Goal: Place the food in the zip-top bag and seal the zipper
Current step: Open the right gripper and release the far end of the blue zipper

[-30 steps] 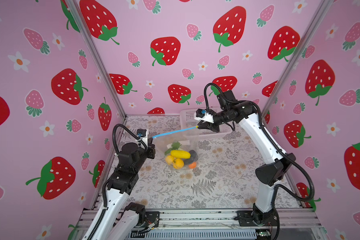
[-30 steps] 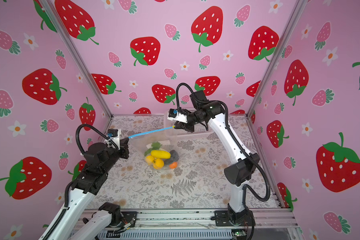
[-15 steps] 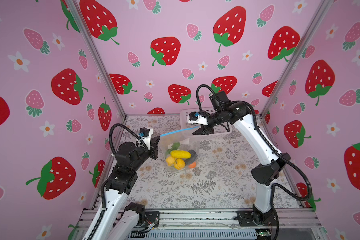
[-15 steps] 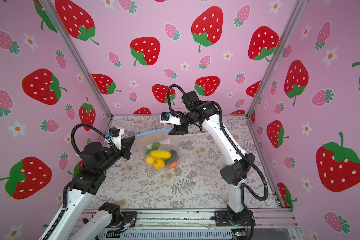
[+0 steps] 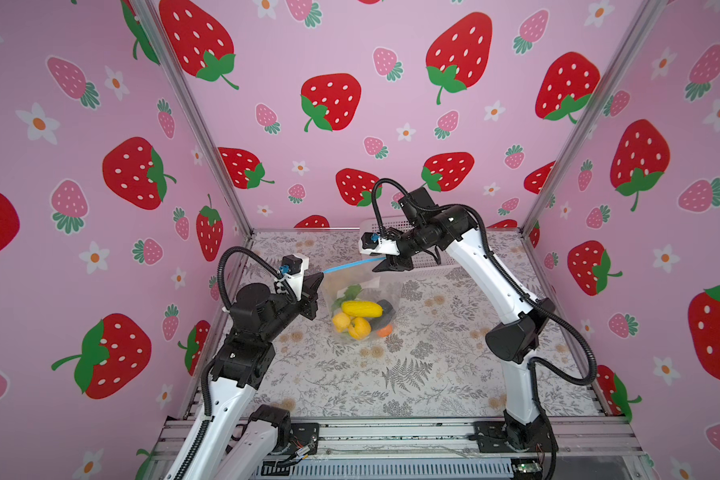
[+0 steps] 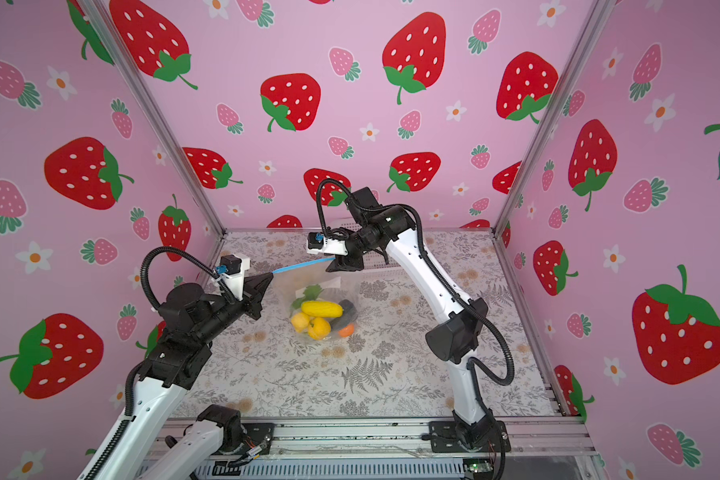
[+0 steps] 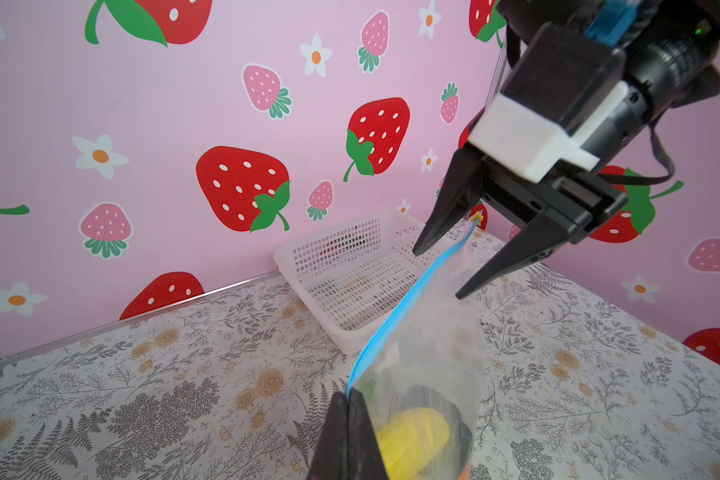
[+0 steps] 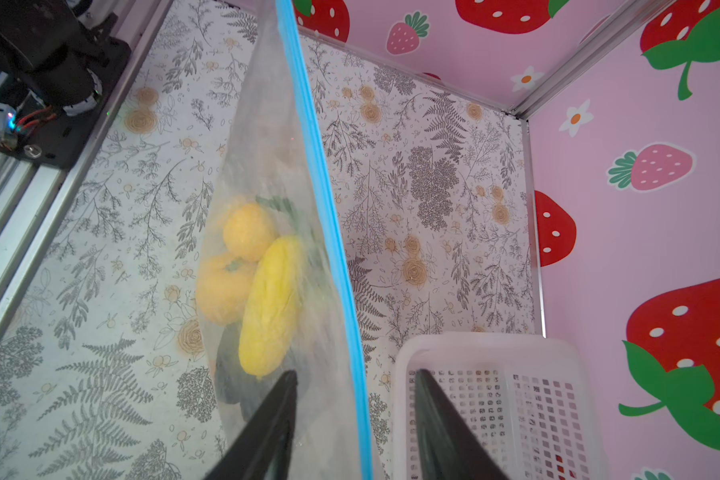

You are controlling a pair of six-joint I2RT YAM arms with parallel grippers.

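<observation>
**A:** What filled the scene?

**B:** A table [image 5: 412,374] with a grey fern and flower print. The clear, crinkly zip-top bag [image 5: 371,286] hung over its middle. A white perforated basket [image 7: 329,249] sat behind the bag, at the back.

**A:** Who held the bag?

**B:** The left gripper [image 7: 347,397] was clenched on one corner, at the end of the zipper [image 5: 346,266]. The right gripper [image 7: 438,273] was released. Its two black fingers stood apart on either side of the zipper's far end. I could not tell whether they touched it.

**A:** And the contents?

**B:** The food [image 5: 356,320] lay heaped in the bag's sagging lower end. It was a long yellow ridged piece, two rounded yellow-orange pieces, a dark piece, a small orange one and green leaves.

**A:** The zipper itself?

**B:** It was a thin light-blue strip, nearly straight along the bag's top edge. A tiny yellow tab [image 7: 478,217] sat at the end between the right gripper's fingers.
</observation>
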